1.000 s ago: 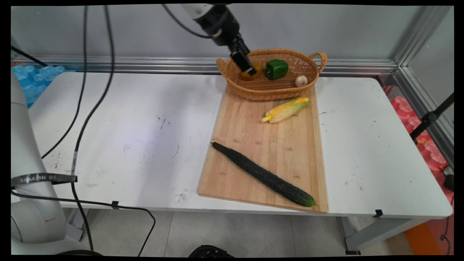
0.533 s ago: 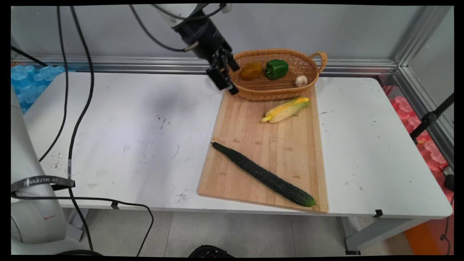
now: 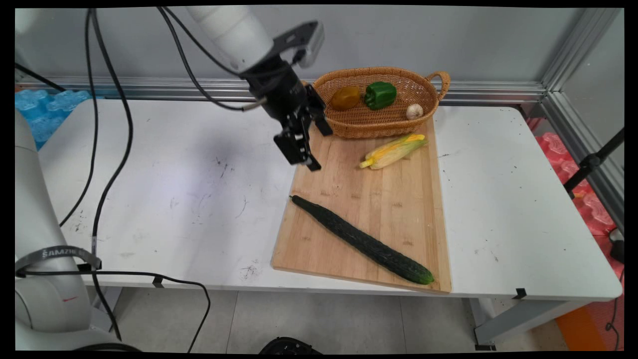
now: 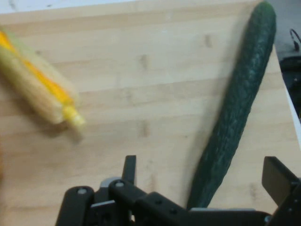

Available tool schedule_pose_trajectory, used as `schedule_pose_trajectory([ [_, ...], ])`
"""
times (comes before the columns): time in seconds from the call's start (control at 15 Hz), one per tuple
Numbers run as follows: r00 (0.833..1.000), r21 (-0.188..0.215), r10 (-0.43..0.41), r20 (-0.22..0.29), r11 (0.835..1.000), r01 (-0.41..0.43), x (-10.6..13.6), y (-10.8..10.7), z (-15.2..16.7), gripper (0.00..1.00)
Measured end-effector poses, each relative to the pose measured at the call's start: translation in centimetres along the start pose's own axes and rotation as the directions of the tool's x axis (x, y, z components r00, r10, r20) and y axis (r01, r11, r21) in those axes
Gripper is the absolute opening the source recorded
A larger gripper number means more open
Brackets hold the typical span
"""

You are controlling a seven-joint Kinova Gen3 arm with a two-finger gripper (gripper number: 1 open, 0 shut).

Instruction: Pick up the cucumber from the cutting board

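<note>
Cucumber is found lying slantwise across the near half of the wooden cutting board, its thin end toward the board's left edge and its thick end close to the near right corner; it is untouched. The gripper is held in the air over the far left part of the board, just in front of the wicker basket; its fingers are spread wide and nothing is held between them. In the hand view the cucumber is seen running up from between the spread fingers, with the gripper well above it, and the corn cob is seen off to the other side; of the two, neither is touched.

One cucumber and one corn cob in its husk are counted on the board, well apart; the cob lies just in front of the basket. One basket is counted, set on the board's far end; in it are seen two peppers, one yellow pepper and one green pepper, side by side, and one garlic bulb apart at the right. One board is laid on the white table.
</note>
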Motion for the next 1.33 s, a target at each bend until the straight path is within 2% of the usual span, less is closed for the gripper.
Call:
schedule_pose_trajectory([
  [0.2,0.999,-0.026,0.035,0.003,0.999,-0.035,0.2,0.5,2.0,1.0],
  [0.47,0.995,-0.075,0.096,0.013,0.993,-0.094,0.6,1.4,6.3,1.0],
  [0.93,0.987,-0.128,0.153,0.04,0.981,-0.146,1.1,2.0,13.2,1.0],
  [1.33,0.981,-0.161,0.185,0.056,0.971,-0.174,1.1,2.4,16.4,1.0],
])
